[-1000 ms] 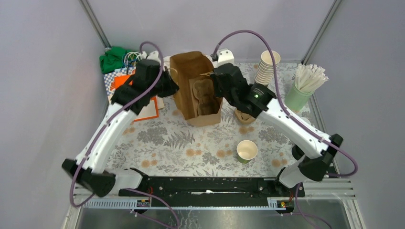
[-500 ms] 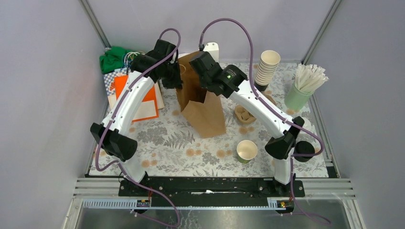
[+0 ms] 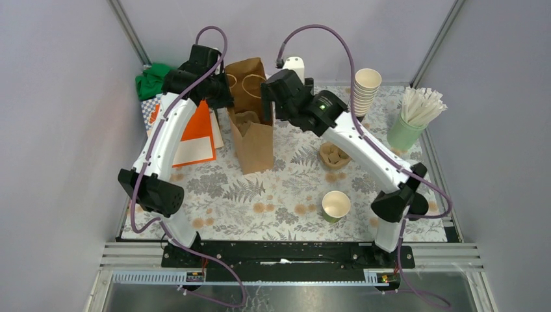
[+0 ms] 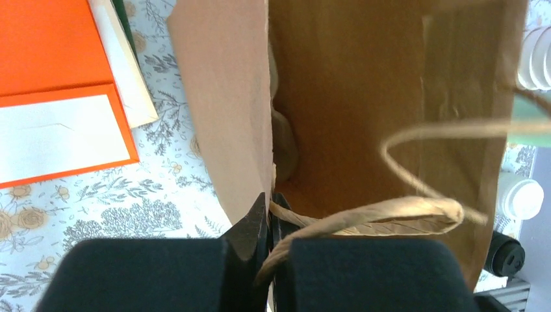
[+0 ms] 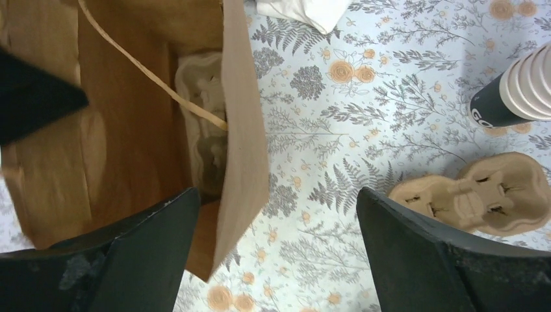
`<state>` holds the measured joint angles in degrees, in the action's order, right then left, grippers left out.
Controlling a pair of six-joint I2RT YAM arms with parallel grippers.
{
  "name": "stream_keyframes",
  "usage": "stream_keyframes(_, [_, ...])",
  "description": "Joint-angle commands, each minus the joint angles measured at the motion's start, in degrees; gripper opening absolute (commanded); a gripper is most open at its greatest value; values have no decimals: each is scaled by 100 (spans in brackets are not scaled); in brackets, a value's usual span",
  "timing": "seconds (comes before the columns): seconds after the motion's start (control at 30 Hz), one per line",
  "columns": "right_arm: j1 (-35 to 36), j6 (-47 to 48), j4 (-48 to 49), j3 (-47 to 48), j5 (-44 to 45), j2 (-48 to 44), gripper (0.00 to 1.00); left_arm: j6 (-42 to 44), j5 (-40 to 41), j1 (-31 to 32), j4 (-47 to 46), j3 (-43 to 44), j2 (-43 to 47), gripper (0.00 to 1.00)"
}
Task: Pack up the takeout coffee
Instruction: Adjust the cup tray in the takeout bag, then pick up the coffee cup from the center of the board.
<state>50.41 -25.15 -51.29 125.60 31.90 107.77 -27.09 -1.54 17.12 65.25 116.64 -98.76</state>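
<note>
Two grippers are at the paper bag [image 3: 252, 140], upper centre. My left gripper [image 4: 268, 209] pinches its rim to steady it; my right gripper [image 5: 276, 198] is spread wide, holding nothing.

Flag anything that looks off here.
The paper bag already holds a pulp cup carrier, yet the green cup stands lidless on the table, outside it. A second carrier lies loose beside the bag. The left claw pinches the bag's wall; nothing spilled.

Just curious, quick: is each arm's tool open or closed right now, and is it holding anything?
Left tool: closed, pinching the rim of the brown paper bag.
Right tool: open, holding nothing.
</note>
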Motion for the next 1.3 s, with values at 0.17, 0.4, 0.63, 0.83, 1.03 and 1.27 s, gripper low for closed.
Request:
stream_keyframes(0.17, [-40,192,170,-1717,-417,-1984,100,-108,136,-126,-674,-115,274,60])
stream_keyframes(0.4, [-40,-201,-388,-2677,-595,-2756,95,-5,137,-122,-559,98,715,99])
stream_keyframes(0.63, [-59,-1184,-1175,-3738,-554,-3280,81,143,116,614,-1172,-910,1957,99])
stream_keyframes(0.83, [-119,-1802,-1289,-4726,-534,-3566,83,-109,542,1839,-2736,-3168,3396,99])
stream_keyframes(1.03, [-349,-1954,-1055,-5483,-354,-4139,93,-386,1474,3781,-4485,-5579,4299,99])
stream_keyframes(1.27, [-1991,-1006,-310,-5503,-1203,-4113,89,-264,3394,5984,-5351,-6201,3682,99])
